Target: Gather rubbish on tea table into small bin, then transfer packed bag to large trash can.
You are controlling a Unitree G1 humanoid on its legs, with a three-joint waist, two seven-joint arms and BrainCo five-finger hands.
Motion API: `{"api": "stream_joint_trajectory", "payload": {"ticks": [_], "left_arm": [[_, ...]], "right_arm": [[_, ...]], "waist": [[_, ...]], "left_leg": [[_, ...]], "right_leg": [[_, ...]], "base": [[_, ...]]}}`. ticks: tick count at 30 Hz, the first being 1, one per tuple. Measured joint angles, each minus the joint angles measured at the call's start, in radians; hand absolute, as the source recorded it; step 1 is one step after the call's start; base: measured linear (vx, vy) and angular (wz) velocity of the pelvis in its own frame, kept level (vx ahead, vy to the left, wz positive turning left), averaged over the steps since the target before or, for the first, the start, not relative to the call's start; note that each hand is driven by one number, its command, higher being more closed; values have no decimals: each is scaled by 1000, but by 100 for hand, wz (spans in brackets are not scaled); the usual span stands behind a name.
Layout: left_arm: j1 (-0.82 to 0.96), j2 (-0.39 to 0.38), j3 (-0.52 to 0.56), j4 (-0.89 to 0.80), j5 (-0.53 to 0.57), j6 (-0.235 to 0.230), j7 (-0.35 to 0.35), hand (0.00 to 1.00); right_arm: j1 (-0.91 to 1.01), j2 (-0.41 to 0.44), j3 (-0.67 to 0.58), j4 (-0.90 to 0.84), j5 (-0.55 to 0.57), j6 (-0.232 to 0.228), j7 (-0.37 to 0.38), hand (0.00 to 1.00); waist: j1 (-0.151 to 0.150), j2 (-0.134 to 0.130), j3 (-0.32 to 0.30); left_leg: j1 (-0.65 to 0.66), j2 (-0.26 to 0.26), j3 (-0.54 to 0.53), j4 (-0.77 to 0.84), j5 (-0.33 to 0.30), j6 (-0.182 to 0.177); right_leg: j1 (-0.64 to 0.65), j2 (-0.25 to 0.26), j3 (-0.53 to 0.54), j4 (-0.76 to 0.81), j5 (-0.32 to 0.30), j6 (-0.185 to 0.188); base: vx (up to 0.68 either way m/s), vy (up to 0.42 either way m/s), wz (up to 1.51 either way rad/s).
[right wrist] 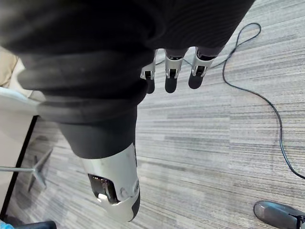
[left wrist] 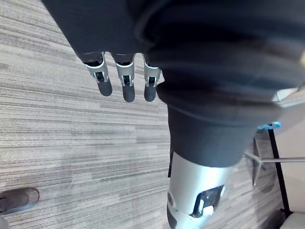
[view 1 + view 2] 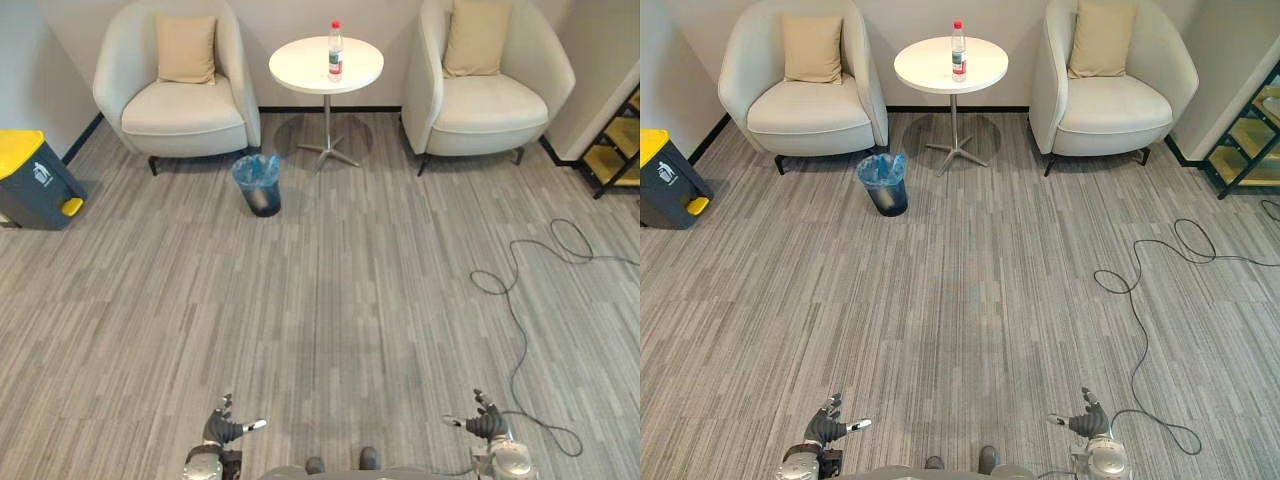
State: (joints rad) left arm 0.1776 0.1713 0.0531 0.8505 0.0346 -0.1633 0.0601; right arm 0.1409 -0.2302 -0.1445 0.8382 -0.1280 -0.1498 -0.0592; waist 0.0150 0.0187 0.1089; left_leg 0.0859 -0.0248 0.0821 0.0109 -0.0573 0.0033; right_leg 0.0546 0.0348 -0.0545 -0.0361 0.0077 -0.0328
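Nearest, the left hand and right hand hang low, fingers straight, holding nothing. Far across the carpet stands the small bin, near the table bearing the bottle. Best to walk up squarely before reaching, stopping clear of the bin.

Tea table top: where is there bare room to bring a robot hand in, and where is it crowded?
The tea table top is bare on both sides of the bottle, which stands near the middle; the left patch is wider. Crowded: the left armchair and right armchair flank the table closely, and the small bin stands on the floor at its near left.
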Motion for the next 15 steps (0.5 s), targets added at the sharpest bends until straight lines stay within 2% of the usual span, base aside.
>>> {"api": "stream_joint_trajectory", "payload": {"ticks": [8, 15], "left_arm": [[26, 3, 29, -4, 6, 0, -15, 0], [38, 3, 29, -77, -4, 1, -14, 0]], "right_arm": [[24, -28, -3, -1, 13, 1, 17, 0], [13, -31, -18, 0, 82, 3, 16, 0]], "waist": [[-1, 2, 0], [-1, 3, 0]], "left_leg": [[2, 7, 3, 5, -10, -4], [-10, 14, 8, 5, -12, -4]], "right_leg": [[-2, 5, 0, -2, 2, 0], [-16, 13, 7, -1, 4, -4]], "base": [[-60, -3, -1], [10, -2, -2]]}}
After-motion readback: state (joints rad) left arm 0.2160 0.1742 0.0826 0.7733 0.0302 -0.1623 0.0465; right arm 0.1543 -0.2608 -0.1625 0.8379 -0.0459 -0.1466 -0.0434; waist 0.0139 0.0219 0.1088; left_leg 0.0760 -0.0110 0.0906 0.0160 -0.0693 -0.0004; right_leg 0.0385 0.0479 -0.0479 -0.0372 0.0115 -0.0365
